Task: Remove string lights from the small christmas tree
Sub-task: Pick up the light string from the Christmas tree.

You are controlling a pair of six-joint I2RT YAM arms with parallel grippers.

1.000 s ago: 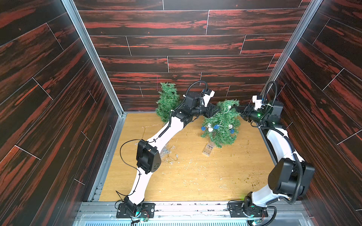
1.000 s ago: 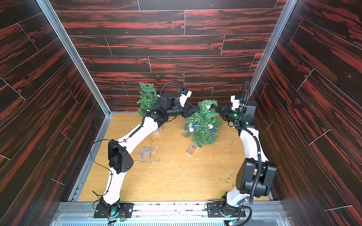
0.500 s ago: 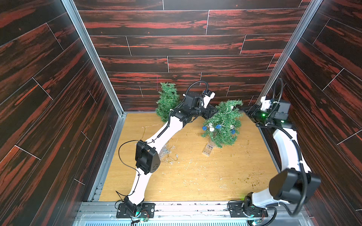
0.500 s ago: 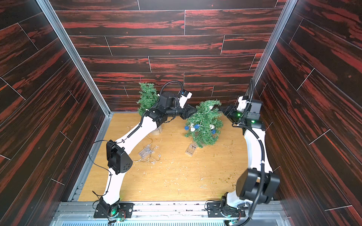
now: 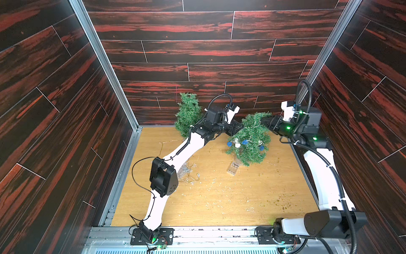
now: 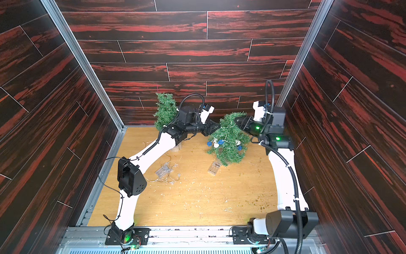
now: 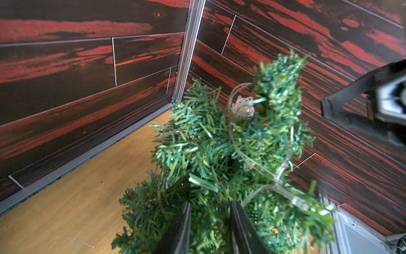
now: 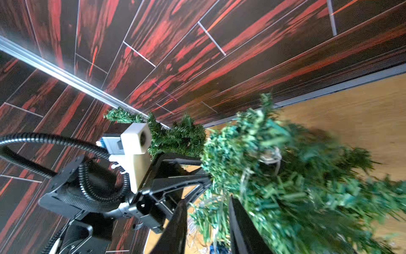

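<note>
Both top views, tilted tree at your table's far side, string lights wound round it, left wrist, your left pincer clamped on tree branches, right wrist, your right pincer straddling foliage, grip cannot be told.
</note>
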